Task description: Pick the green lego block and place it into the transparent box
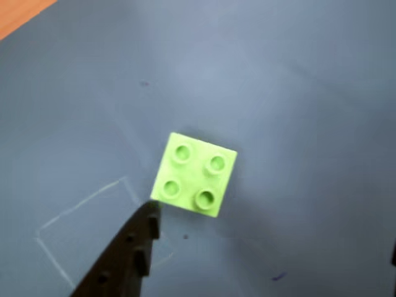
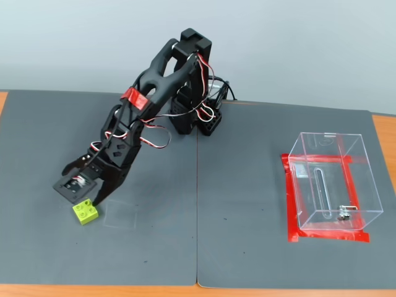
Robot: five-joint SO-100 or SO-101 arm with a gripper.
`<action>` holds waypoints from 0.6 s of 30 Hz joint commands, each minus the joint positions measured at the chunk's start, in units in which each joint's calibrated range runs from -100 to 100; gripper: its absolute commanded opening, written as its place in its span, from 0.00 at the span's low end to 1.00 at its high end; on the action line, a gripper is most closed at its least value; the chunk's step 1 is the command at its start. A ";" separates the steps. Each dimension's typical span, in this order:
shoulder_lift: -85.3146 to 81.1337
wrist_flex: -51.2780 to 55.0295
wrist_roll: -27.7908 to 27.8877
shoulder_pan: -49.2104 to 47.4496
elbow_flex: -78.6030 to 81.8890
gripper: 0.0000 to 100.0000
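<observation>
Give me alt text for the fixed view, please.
A black robot arm bends down at the left of a dark grey mat, its open gripper just above a small green lego block. Far to the right, an empty transparent box stands on a red tape square.

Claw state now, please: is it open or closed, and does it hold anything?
Claw: open, holding nothing. It hangs low over the green lego block, which sits on the mat between the fingers, one fingertip beside its corner.

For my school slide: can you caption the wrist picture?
A green lego block sits studs-up on the gray mat, one dark finger beside it.
</observation>
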 commanded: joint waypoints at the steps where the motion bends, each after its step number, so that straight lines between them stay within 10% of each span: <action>1: 1.07 -0.93 -1.72 0.64 -4.09 0.41; 18: 10.05 -0.93 -3.02 -2.79 -13.22 0.41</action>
